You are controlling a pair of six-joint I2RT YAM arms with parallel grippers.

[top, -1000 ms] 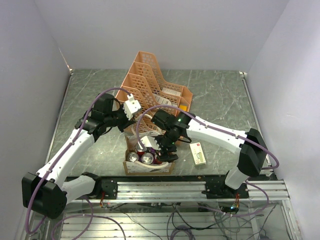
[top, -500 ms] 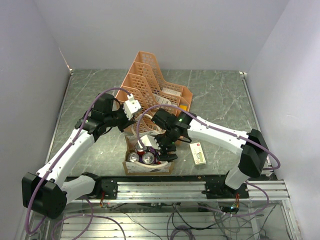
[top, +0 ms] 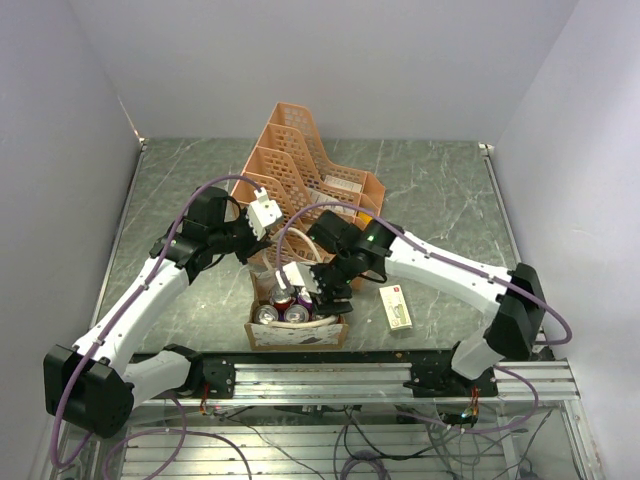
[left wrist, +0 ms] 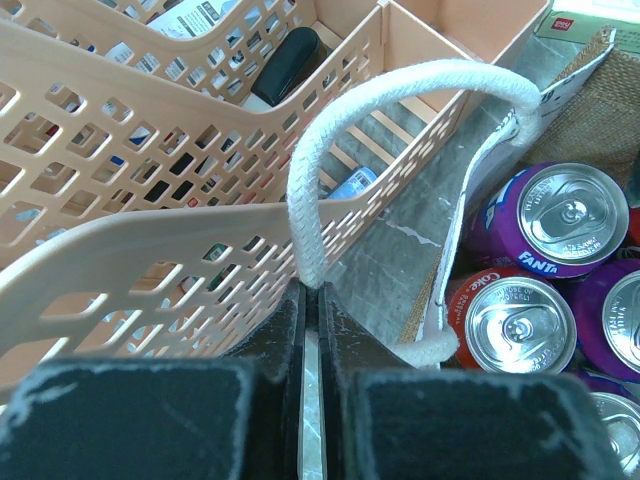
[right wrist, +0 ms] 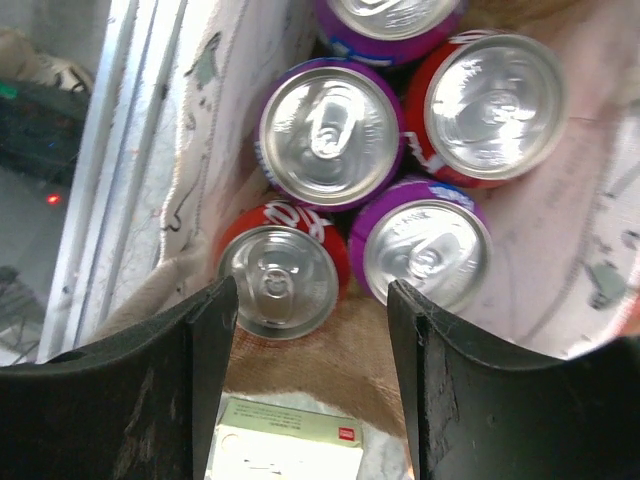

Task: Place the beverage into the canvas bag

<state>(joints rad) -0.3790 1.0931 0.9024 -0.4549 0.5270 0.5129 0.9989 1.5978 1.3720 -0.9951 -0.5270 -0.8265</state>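
Filling most of the overhead view, a grey marbled table (top: pixel 450 200) sits between pale lilac walls (top: pixel 300 60). A peach lattice organizer (top: pixel 290 160) stands at its middle, and the canvas bag (top: pixel 297 336) sits just near of it, by the front rail. Inside the bag, beverage cans (right wrist: pixel 330 135), purple and red, stand upright and packed together. The right gripper (right wrist: pixel 305 300) hangs over them, fingers spread apart with nothing between. The left gripper (left wrist: pixel 310 295) is pinched on the bag's cream handle (left wrist: pixel 400 85), which arches up beside the organizer's side. A white box (top: pixel 396 305) lies on the table just right of the bag. Only the left wrist view shows a dark object (left wrist: pixel 285 65) in an organizer slot; only the right wrist view shows five can tops.
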